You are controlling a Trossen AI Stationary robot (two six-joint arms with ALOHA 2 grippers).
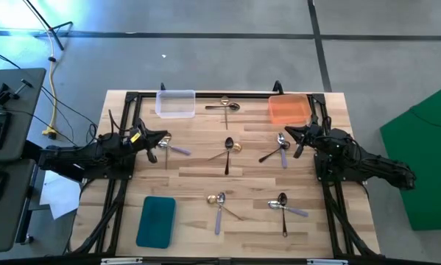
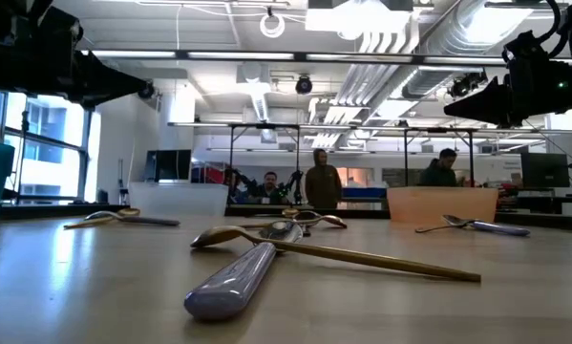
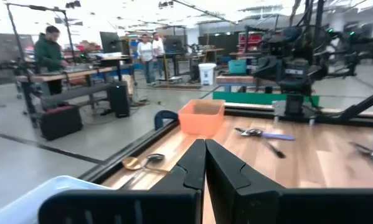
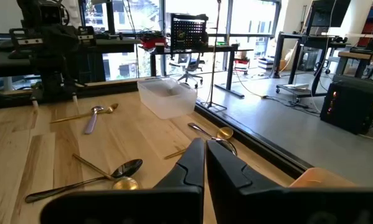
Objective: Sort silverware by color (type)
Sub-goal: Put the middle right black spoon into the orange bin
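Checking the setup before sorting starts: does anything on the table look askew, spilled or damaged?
Nothing looks damaged or spilled. The spoons lie scattered in crossed little clusters across the table, none in the clear tray, orange tray or teal tray. Both grippers, left and right, are shut and hold nothing.

Pretty standard open lab: grey concrete floor (image 1: pixel 227 51) with dark seams, exposed ducts (image 2: pixel 410 38) and bright strip lights overhead, big windows (image 4: pixel 192 31), other benches (image 3: pixel 68 78), a few people (image 2: pixel 322 180) standing around behind the light wood worktop (image 1: pixel 198 165).
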